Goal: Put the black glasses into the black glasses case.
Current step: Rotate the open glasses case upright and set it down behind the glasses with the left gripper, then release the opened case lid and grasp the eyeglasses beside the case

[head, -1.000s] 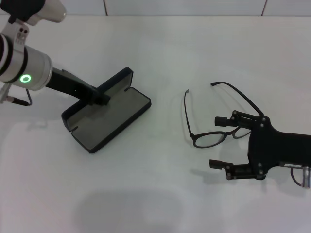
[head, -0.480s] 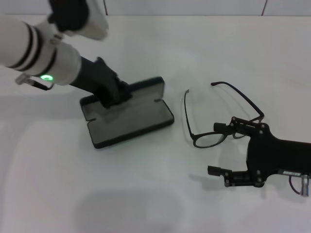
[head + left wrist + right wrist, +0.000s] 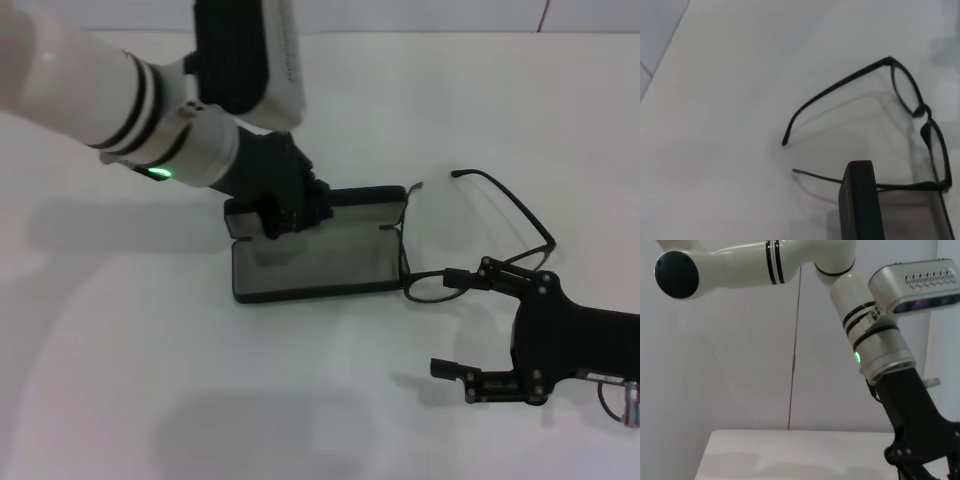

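glasses lie unfolded on the white tabletop, right against the case's right end, one lens rim touching its corner. case sits open, grey lining up, lid standing along the far side. left gripper has its fingers clamped on that lid near the left end. right gripper rests just near-right of the glasses, fingers spread wide, holding nothing, upper one beside the frame.
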`<state>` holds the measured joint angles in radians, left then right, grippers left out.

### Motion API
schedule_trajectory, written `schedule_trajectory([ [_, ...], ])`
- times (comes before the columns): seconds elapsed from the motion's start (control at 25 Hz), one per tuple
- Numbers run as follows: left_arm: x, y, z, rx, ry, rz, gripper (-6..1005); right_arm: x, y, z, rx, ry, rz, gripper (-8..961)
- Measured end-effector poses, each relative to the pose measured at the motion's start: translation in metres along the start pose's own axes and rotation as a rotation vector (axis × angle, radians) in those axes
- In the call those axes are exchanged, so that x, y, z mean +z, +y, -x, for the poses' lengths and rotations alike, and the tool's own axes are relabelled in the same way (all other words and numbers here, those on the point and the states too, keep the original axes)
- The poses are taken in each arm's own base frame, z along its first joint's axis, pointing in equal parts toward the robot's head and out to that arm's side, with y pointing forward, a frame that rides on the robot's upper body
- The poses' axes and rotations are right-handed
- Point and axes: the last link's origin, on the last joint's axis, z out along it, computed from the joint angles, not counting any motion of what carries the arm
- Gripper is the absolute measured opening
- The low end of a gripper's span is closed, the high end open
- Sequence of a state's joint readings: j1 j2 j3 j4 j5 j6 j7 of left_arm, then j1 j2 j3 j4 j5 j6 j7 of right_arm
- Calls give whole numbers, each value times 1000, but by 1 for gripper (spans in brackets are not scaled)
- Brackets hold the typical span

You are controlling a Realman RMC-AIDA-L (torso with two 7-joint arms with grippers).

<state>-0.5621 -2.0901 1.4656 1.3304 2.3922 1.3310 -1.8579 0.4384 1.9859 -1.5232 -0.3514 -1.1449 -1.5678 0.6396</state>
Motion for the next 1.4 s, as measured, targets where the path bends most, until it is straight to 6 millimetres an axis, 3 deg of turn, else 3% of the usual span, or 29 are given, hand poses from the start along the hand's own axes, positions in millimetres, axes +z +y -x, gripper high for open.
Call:
schedule_trajectory([
  [0.2,8,3,-2,26,-28,-25,213,-3,1,-1,22,-2,-13,855],
  [0.4,4,-3,-5,-39,24,-48,215,-9,-8,4,18,-22,-71,854],
  [0.64,-28,-5,-15,-207,418,-15,442,-4,-41,30,-24,-21,-89,854],
  [0.72,-39,1,-7,-268,576,-9,616,-3,-59,42,-34,77,-61,855],
  [0.84,-43,13,15,-369,722,-9,687,0,-81,66,-55,322,42,854],
  [1.04,-38,30,41,-447,835,-9,805,13,-99,101,-96,716,169,852],
  [1.16,-34,32,54,-498,871,-3,876,32,-104,107,-123,890,194,851],
  [1.4,-30,29,57,-514,892,3,900,68,-99,92,-220,1099,235,847],
])
